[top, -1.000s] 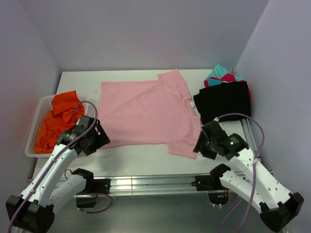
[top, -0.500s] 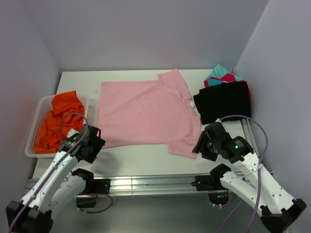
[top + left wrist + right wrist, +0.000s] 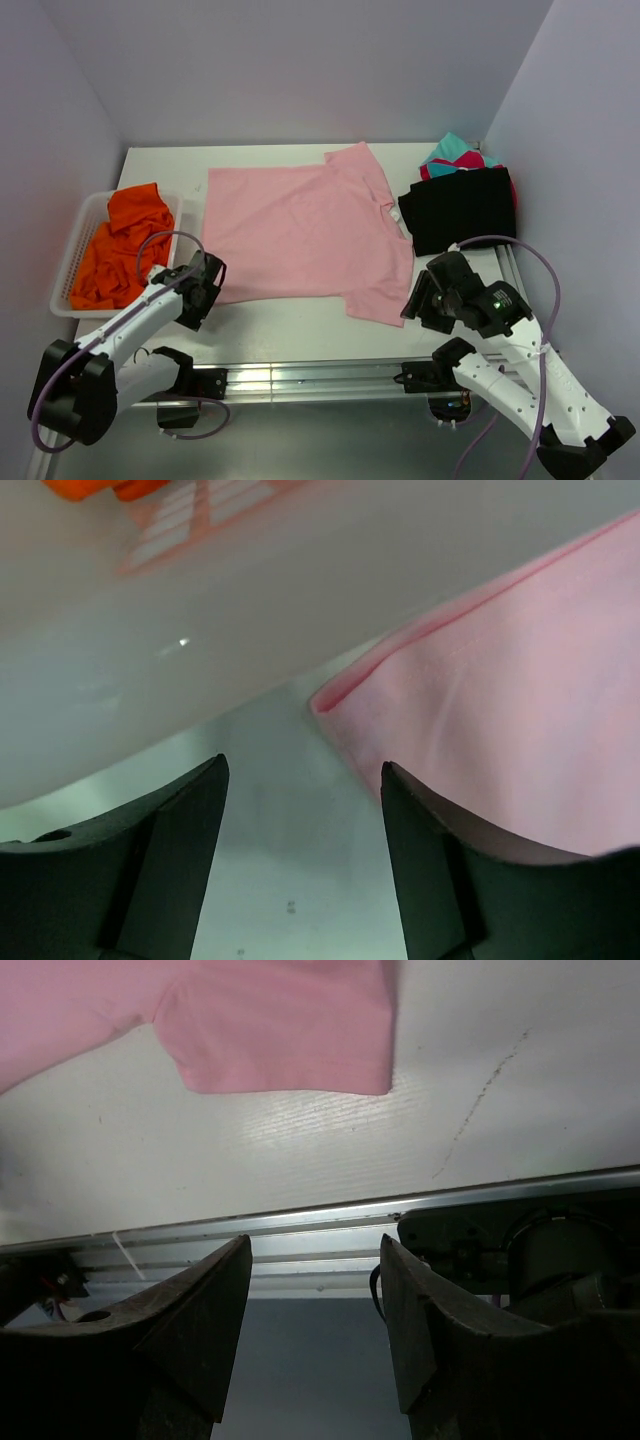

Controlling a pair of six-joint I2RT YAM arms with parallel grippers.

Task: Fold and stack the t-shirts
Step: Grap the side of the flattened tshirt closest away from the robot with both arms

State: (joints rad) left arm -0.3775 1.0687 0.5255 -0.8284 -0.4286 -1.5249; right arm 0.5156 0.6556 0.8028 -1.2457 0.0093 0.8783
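A light pink t-shirt [image 3: 300, 230] lies flat in the middle of the white table. My left gripper [image 3: 208, 296] is open and empty, low at the shirt's near left hem corner [image 3: 335, 695], which lies just ahead of the jaws. My right gripper [image 3: 415, 300] is open and empty beside the shirt's near right sleeve [image 3: 280, 1030]. An orange t-shirt [image 3: 115, 245] lies crumpled in the basket. A folded black t-shirt [image 3: 460, 208] lies at the right on magenta and teal ones [image 3: 450, 152].
The white mesh basket [image 3: 75, 245] stands at the table's left edge, close to my left arm; its wall shows in the left wrist view [image 3: 200, 510]. The table's metal front rail [image 3: 330, 1225] runs under my right gripper. Walls close in on three sides.
My left gripper has dropped lower and swung right, toward the pink shirt's near left corner. My right gripper has shifted only slightly.
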